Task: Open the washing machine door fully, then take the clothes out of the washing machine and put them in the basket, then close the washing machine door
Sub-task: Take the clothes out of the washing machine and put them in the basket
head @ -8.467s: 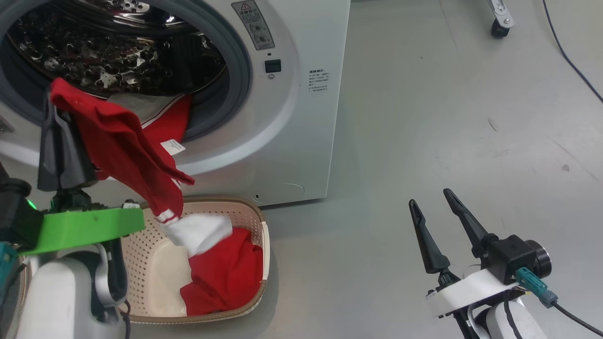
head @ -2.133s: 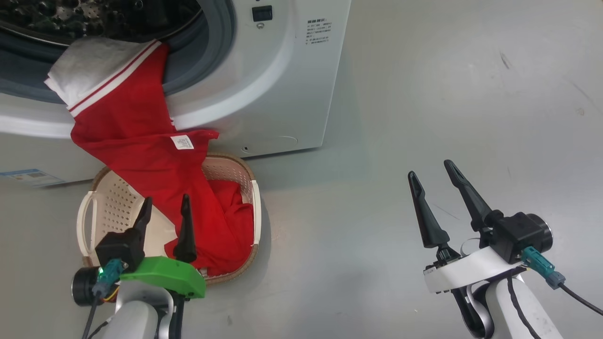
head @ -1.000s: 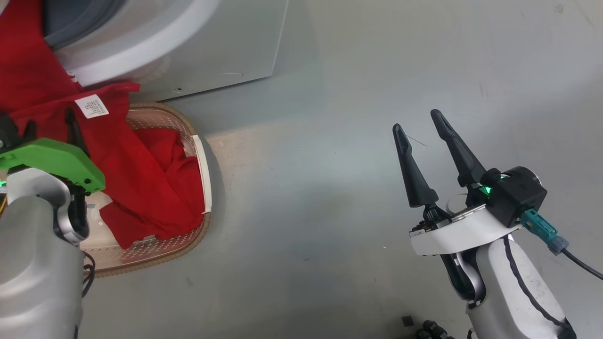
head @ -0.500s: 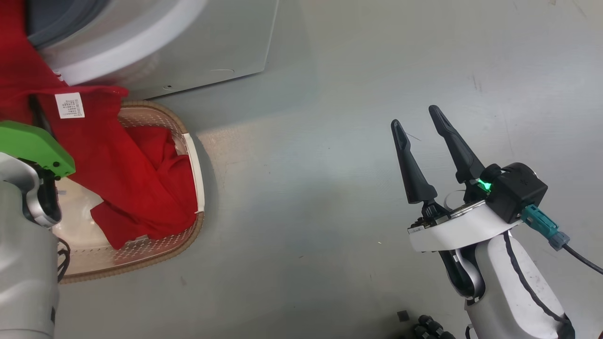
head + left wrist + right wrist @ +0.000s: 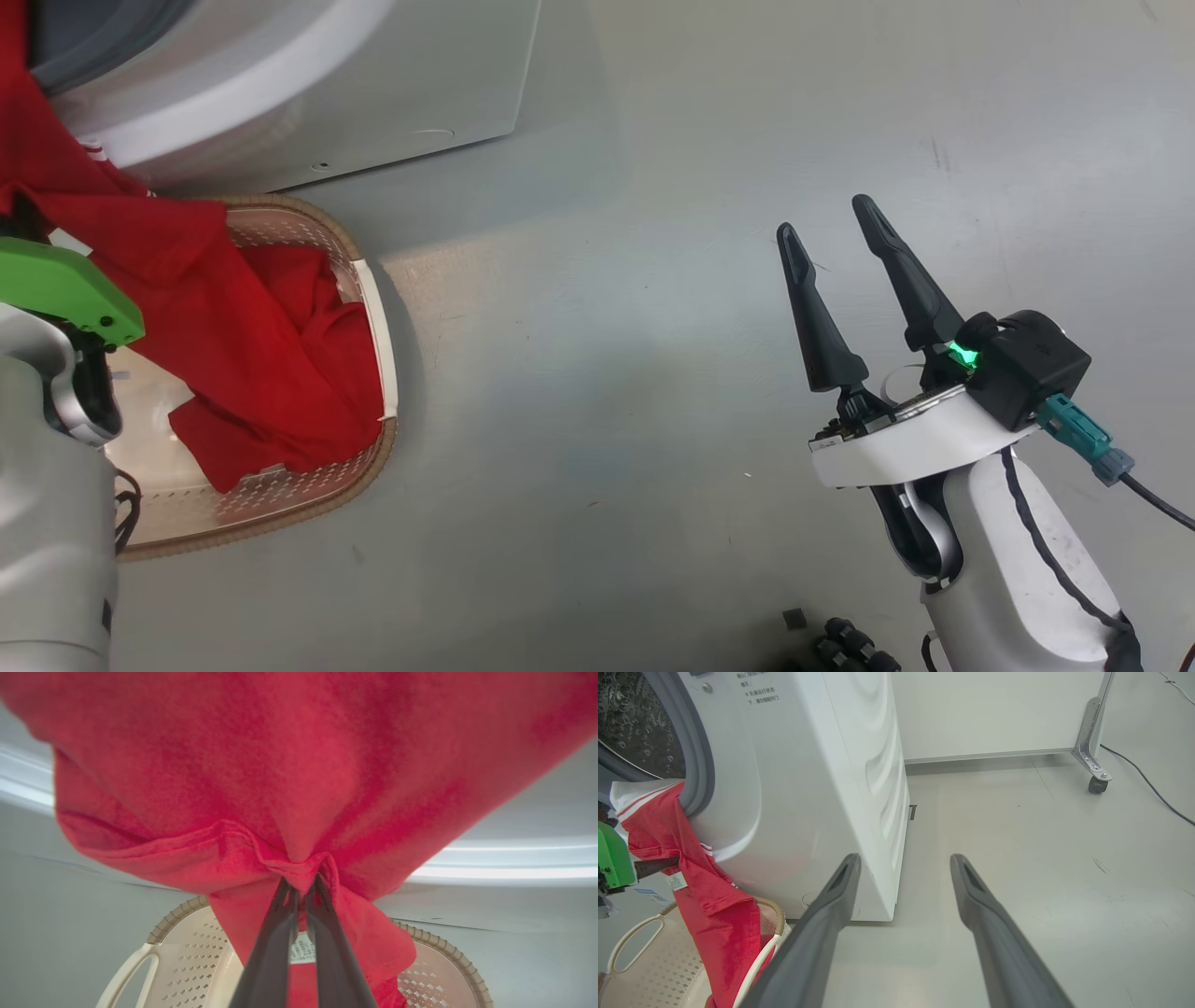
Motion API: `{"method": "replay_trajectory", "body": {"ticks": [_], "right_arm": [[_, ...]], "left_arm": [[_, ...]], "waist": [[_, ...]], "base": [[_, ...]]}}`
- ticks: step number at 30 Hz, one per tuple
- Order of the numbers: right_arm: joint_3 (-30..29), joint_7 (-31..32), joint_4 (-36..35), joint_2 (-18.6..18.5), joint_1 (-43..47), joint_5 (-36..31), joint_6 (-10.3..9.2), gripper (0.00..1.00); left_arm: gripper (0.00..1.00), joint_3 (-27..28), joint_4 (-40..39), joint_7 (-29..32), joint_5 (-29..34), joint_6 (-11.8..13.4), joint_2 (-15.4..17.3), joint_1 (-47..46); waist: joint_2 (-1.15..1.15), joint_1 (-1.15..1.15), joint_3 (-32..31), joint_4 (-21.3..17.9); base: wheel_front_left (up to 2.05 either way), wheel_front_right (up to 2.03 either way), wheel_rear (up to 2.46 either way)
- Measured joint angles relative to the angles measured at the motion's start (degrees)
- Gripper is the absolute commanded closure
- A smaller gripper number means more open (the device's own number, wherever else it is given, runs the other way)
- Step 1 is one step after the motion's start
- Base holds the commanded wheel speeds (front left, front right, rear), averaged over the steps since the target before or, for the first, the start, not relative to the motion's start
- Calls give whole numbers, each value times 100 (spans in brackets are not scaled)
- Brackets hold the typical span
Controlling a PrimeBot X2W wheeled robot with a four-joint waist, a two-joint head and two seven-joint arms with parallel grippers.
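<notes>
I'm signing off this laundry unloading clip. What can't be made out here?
- Drum, right wrist view: cut off by the left edge, so leftover clothes cannot be told.
- Tag print, left wrist view: too small, partly behind the left gripper.
- Basket floor, head view: mostly under red clothes.

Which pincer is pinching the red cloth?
The left pincer, shut on the red garment hanging from the washing machine; the right pincer is open, holding nothing.

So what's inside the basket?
The basket holds red clothes, one piece hanging down into it from the washing machine. Some bare cream bottom shows beside them. Whatever is under the clothes is covered.
</notes>
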Motion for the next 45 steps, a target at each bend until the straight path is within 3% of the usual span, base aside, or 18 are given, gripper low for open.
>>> {"method": "replay_trajectory", "body": {"ticks": [8,13,26,45], "right_arm": [[-120,0,31,-2,-3,-20,0,0],[-147,0,54,-2,-3,-59,0,0],[-215,0,199,-7,15,-283,0,0],[-260,0,339,-9,357,-352,0,0]], "left_arm": [[100,-9,62,-578,-8,-15,-366,43],[100,-26,65,-984,-10,-157,-486,257],[100,-196,-220,-1145,53,-411,-844,750],[100,-8,-2078,-1144,505,-458,-956,1545]], "waist": [[0,0,-57,106],[0,0,-140,216],[0,0,-523,513],[0,0,-1296,795]], "base": [[0,0,0],[0,0,0],[0,0,0],[0,0,0]]}}
